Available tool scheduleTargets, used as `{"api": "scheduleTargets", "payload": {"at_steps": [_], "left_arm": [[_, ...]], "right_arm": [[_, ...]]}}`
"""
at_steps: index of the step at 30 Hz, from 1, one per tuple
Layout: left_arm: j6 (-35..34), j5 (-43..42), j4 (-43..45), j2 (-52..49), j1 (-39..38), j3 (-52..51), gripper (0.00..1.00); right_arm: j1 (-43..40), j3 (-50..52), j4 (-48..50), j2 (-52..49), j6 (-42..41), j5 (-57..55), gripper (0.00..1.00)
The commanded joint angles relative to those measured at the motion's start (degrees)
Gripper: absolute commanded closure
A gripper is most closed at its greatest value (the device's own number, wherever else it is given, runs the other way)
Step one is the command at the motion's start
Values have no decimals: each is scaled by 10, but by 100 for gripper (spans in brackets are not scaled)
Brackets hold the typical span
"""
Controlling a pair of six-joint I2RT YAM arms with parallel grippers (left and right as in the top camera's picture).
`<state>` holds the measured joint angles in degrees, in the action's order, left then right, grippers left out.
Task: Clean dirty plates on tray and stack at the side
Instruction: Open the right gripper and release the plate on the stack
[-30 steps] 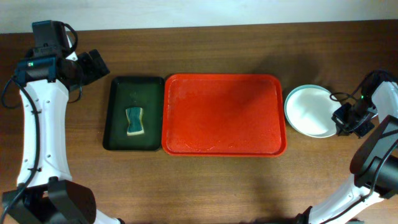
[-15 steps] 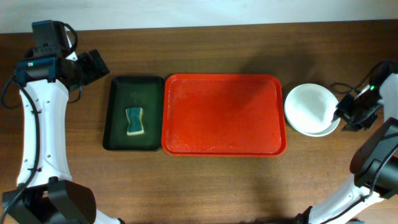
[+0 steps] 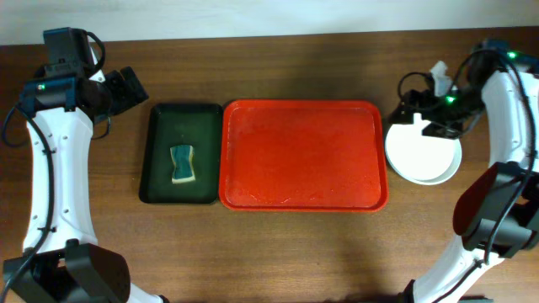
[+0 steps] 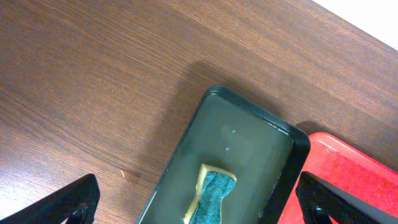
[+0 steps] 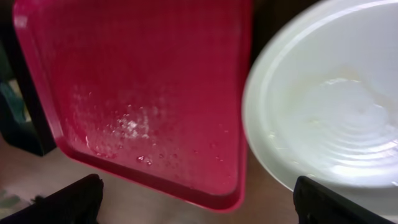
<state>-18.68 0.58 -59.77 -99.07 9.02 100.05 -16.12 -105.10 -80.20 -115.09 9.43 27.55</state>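
Two trays lie side by side on the wooden surface point(image 3: 278, 244). On the left a small dark green tray point(image 3: 160, 181) holds a sponge point(image 3: 182, 163). Touching its right edge is the large red tray point(image 3: 303, 156), its floor wet with droplets and a whitish film in the right wrist view.

The plates point(image 3: 423, 160) sit stacked on the surface just beside the red tray's right edge, a white one on top with a pale rim showing beneath it. How many are in the stack cannot be told.

The right jaws hover over the stack's upper left edge, spread wide. Their fingers point(image 5: 68, 202) sit at the two lower corners of the wrist view with nothing between them.

The left jaws hang over bare wood off the green tray's upper left corner in the overhead view. They are likewise wide open and empty, with the fingers point(image 4: 62, 205) far apart.
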Motion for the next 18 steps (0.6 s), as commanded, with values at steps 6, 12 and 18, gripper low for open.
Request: {"api": "scheduleTargets", "payload": {"at_steps": [6, 12, 18], "left_arm": [[-6, -4, 1, -3, -1, -1, 1], [-6, -4, 1, -3, -1, -1, 1], [-6, -4, 1, -3, -1, -1, 1]], "right_arm": [[33, -7, 1, 2, 13, 11, 1], [32, -7, 1, 0, 13, -5, 1], [33, -7, 1, -3, 13, -13, 1]]}}
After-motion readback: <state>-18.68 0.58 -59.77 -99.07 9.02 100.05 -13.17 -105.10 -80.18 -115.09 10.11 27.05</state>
